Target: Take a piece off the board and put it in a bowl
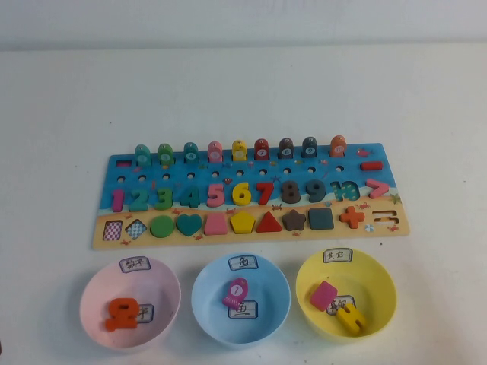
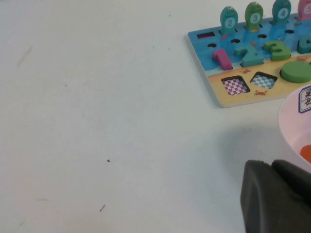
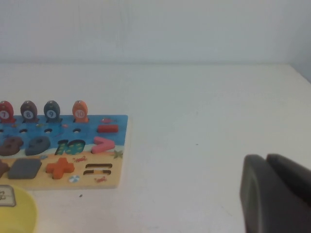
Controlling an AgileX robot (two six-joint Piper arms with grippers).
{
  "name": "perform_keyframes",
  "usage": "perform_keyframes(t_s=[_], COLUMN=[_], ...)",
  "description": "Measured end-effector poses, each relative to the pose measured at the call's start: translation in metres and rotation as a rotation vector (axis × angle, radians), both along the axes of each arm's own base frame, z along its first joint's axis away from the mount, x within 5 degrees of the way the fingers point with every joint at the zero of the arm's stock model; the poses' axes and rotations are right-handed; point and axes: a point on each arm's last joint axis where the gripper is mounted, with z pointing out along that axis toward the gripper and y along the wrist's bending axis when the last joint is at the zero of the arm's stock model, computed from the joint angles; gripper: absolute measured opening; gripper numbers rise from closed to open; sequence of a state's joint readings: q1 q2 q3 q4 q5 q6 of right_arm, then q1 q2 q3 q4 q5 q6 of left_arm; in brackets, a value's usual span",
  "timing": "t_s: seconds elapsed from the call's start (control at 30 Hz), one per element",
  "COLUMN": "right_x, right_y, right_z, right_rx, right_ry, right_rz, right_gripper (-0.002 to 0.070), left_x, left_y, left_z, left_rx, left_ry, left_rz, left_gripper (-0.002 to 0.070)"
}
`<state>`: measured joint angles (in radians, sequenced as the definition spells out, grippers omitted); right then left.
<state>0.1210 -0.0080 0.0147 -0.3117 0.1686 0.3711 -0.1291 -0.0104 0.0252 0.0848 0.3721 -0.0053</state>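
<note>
The orange "10" piece (image 1: 123, 312) lies flat inside the pale pink bowl (image 1: 91, 293) at the front left. A sliver of it shows in the left wrist view (image 2: 306, 153), inside the pink bowl's rim (image 2: 294, 121). The board (image 1: 384, 172) lies across the middle of the table, and its "10" recess (image 1: 344, 190) is empty. Only the tip of my left gripper shows in the high view, at the bottom left. My left gripper (image 2: 272, 165) is shut and empty, low over bare table beside the pink bowl. My right gripper (image 3: 266, 158) is shut and empty, over bare table to the right of the board (image 3: 119, 121).
A light blue bowl (image 1: 209, 293) holds a pink peg (image 1: 235, 292). A yellow bowl (image 1: 380, 285) holds a pink square and a yellow piece. The board carries the other numbers, shapes and pegs. White table stretches behind the board and to both sides.
</note>
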Motion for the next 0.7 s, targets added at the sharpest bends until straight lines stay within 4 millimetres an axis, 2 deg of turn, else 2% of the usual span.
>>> perform_keyframes(t_s=[0.3, 0.7], right_x=[0.0003, -0.0011], right_y=[0.0023, 0.0079], right_z=[-0.0006, -0.0075], right_rx=[0.045, -0.013], right_ry=[-0.013, 0.051], right_rz=[0.022, 0.088], right_gripper=[-0.0017, -0.0017], left_x=[0.0000, 0.0000], left_y=[0.0000, 0.0000], left_z=[0.0000, 0.0000], left_rx=[0.000, 0.005], left_ry=[0.000, 0.000], left_rz=[0.000, -0.002], left_gripper=[-0.0004, -0.0004])
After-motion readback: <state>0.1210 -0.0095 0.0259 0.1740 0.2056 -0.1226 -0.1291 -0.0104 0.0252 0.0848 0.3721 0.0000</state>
